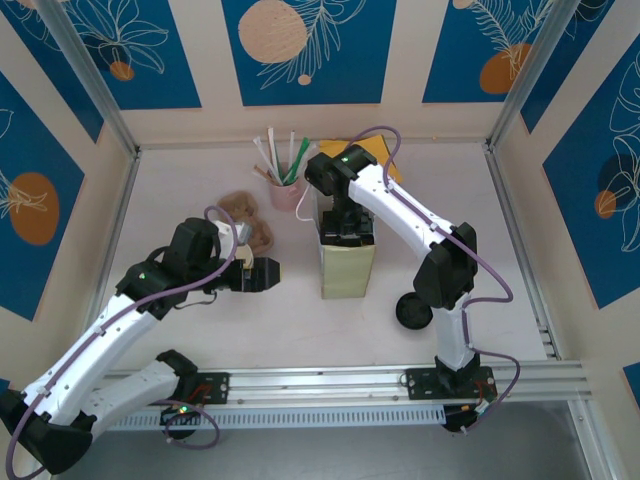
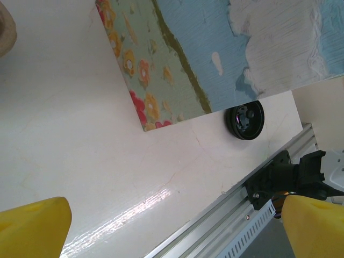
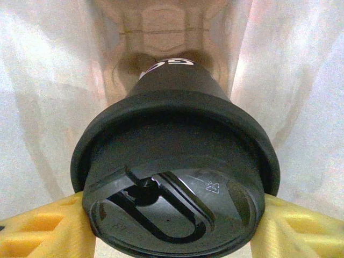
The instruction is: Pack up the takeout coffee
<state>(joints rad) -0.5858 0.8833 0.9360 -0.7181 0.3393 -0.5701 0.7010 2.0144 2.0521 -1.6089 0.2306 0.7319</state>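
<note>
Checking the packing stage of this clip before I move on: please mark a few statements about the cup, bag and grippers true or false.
1. The right gripper grips the takeout coffee at its black lid. True.
2. The coffee stands out in the open, unheld. False: it is inside the paper bag, held by the right gripper.
3. The left gripper is open and empty. True.
4. The pink cup of straws lies tipped over. False: it stands upright behind the bag.
5. A loose black lid lies on the table, right of the bag. True.
</note>
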